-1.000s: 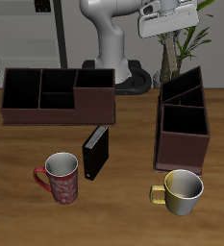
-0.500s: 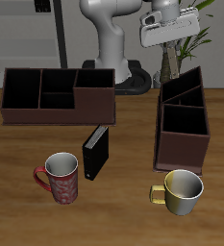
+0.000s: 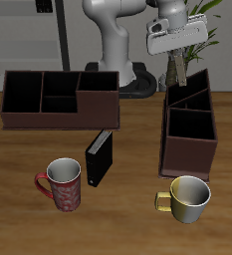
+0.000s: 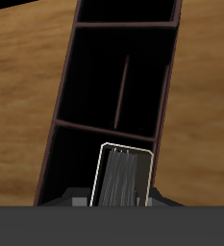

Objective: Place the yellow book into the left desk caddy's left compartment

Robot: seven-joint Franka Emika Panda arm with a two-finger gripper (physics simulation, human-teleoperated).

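"Yellow book (image 3: 175, 68) first: where do you have it?"

"I've got it in the air, hanging straight under the gripper (image 3: 175, 50), above the far end of the left desk caddy (image 3: 190, 139). It's clear of the caddy's rim and touching nothing but the fingers. The gripper is pinched on the yellow book's upper end."

"Which way does it point?"

"From the exterior view its long axis is upright, close to vertical, with the free end aimed down at the caddy. It looks like a narrow dull strip from there, so I can't read cover from page edges."

"Does the wrist view help?"

"Yes. There I look down along the book (image 4: 123, 176), so it's foreshortened to a rounded rectangle with a pale outline and grey streaks. Beyond it the left desk caddy (image 4: 65, 106) runs away from the camera as a row of dark sections, and the middle one has a thin divider down it. The book overlaps the nearest section. The wrist view doesn't show its height above the caddy; the exterior view does."

"And what does the exterior view add?"

"The rest of the table, all nearer the front than the left desk caddy's far end: the wide low caddy (image 3: 58, 100), a black book (image 3: 100, 157) standing before it, a red mug (image 3: 64, 183) and a yellow mug (image 3: 188, 197)."
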